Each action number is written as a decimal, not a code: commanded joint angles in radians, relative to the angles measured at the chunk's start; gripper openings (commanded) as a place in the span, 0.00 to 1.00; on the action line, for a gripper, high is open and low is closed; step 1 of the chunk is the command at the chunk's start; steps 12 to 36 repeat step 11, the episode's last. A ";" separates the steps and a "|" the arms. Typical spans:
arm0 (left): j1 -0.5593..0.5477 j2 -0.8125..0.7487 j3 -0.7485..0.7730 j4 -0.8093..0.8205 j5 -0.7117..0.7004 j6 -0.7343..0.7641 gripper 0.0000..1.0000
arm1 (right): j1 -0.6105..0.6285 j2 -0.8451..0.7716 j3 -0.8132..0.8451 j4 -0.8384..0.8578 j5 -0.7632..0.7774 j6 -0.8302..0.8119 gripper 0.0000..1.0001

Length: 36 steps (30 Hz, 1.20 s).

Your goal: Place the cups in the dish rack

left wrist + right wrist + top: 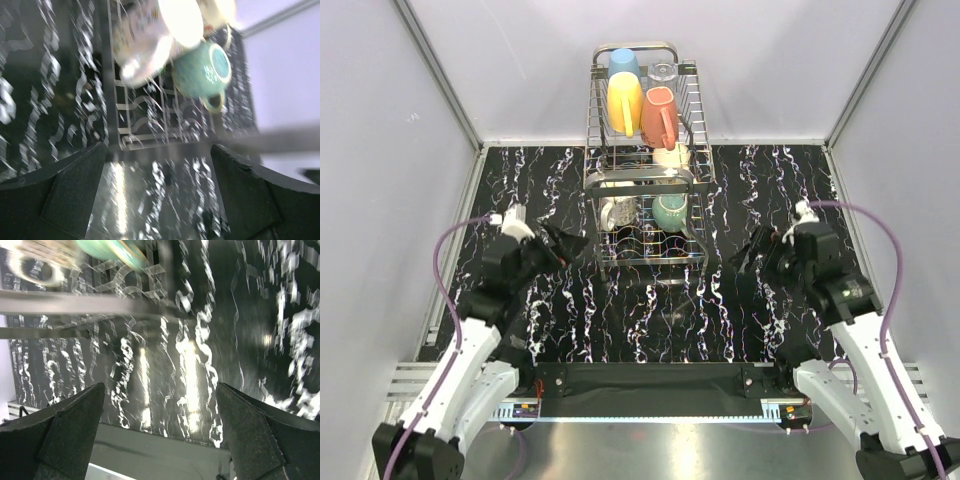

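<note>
The dish rack [645, 180] stands at the middle back of the table. Its upper shelf holds a light blue tumbler [623, 62], a clear glass [663, 72], a yellow-orange mug [625, 103] and a salmon-pink mug [659, 117]. On the lower tier sit a pale cup [618, 212], a teal-green cup [670, 211] and a cream cup. My left gripper [570, 245] hovers just left of the lower tier, open and empty. In the left wrist view the teal-green cup [202, 70] and the pale cup [142, 57] lie beyond the open left gripper [160, 175]. My right gripper [745, 255] [160, 410] is open and empty, right of the rack.
The black marbled tabletop [650, 320] spreads in front of the rack. Grey walls close in the left, right and back. A metal rail [650, 410] runs along the near edge between the arm bases. The rack's chrome bars [75, 305] cross the top of the right wrist view.
</note>
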 commanded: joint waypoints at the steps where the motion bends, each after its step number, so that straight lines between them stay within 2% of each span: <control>1: 0.003 -0.089 -0.105 0.137 0.125 -0.142 0.93 | 0.004 -0.089 -0.165 0.100 -0.005 0.146 1.00; 6: 0.003 -0.167 -0.122 0.164 0.242 -0.130 0.94 | 0.006 -0.196 -0.310 0.173 0.002 0.250 1.00; 11: 0.003 -0.175 -0.162 0.426 0.488 -0.197 0.95 | 0.006 -0.284 -0.367 0.197 0.005 0.240 1.00; 36: 0.003 -0.175 -0.162 0.426 0.488 -0.197 0.95 | 0.006 -0.284 -0.367 0.197 0.005 0.240 1.00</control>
